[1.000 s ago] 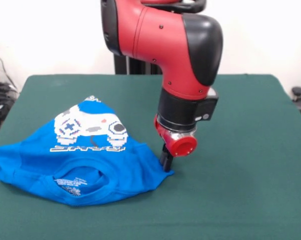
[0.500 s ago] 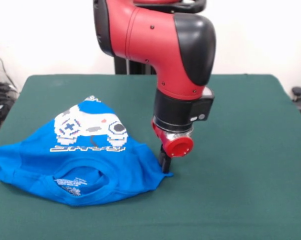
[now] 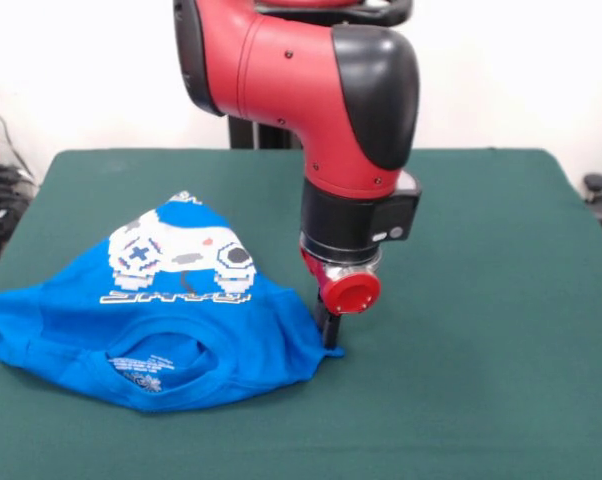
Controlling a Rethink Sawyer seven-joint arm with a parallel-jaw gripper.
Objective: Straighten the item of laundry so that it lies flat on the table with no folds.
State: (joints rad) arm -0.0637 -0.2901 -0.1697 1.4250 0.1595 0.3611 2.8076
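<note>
On the table (image 3: 461, 300), left half as the front camera sees it: the T-shirt (image 3: 141, 330) is lying bunched, its collar opening facing the camera and one sleeve trailing off toward the picture's left edge.
Print: a white pixel game controller with grey and red buttons is showing on the raised back fold.
Lettering: white-and-yellow block letters are running under the controller, upside down to this camera; I am not able to read them.
Neck label: small white print is sitting inside the collar, too fine to read.
My gripper (image 3: 328, 330): I am standing it on the shirt's right-hand corner, tips down against the cloth and felt.
My fingers: they are looking pinched together on that corner of the T-shirt, though the dark tips are partly hidden behind my red wrist cap.
Change: my wrist has shifted a little toward the picture's left, but my fingertips and the corner have barely moved; the rest of the shirt is staying put.
</note>
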